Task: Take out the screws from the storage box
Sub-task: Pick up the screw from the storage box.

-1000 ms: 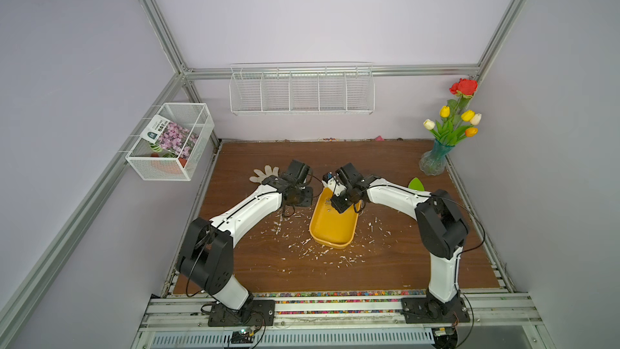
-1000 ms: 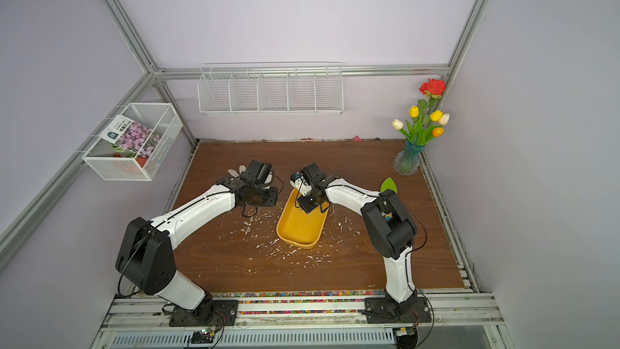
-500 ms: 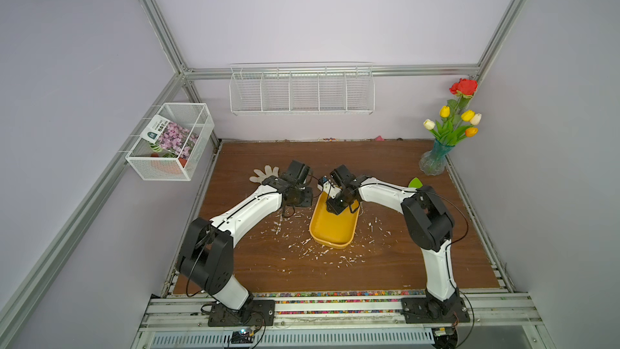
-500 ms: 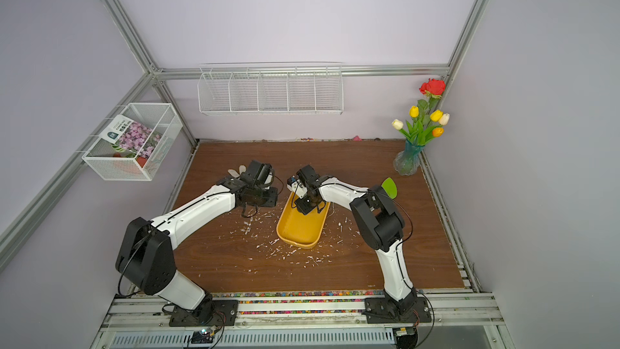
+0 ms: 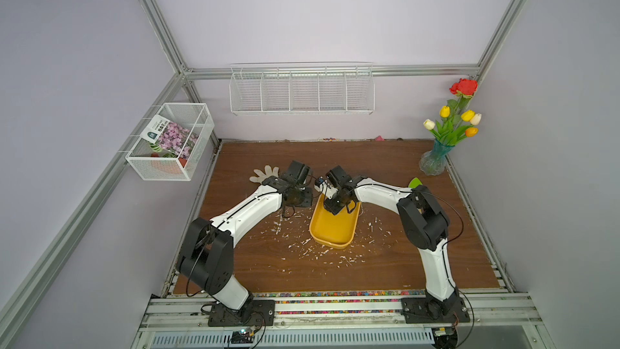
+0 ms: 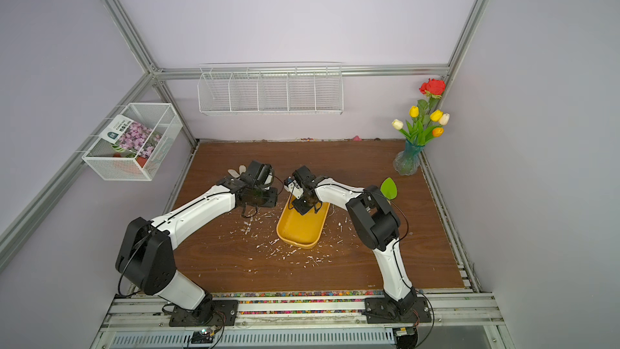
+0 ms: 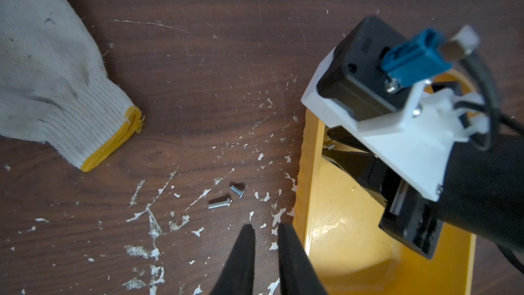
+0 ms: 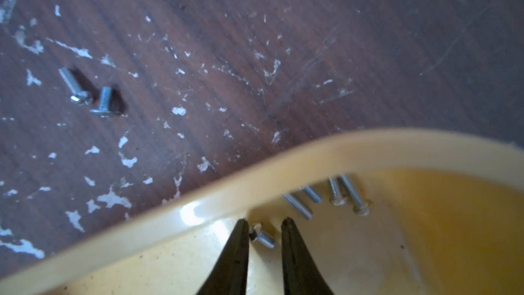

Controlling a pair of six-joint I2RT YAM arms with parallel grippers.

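The yellow storage box (image 5: 332,229) (image 6: 302,229) lies mid-table. My right gripper (image 8: 263,224) reaches down into its far corner, just inside the rim (image 8: 283,166). Its jaws are open a little, and one screw (image 8: 262,238) lies on the box floor between them, its head against one finger. Several more screws (image 8: 351,194) lie along the same wall. Two screws (image 7: 219,203) (image 8: 75,86) lie on the table outside the box. My left gripper (image 7: 266,225) hovers over the table beside the box wall (image 7: 307,194), slightly open and empty.
A white work glove (image 7: 51,80) (image 5: 265,174) lies on the table behind the left gripper. White flecks litter the wood around the box. A vase of flowers (image 5: 434,162) and a green leaf (image 5: 415,182) are at the back right. Wire baskets (image 5: 302,90) hang on the walls.
The right arm has pulled its elbow in and its gripper has shifted slightly left, lower into the box's far end. The left arm has hardly moved.
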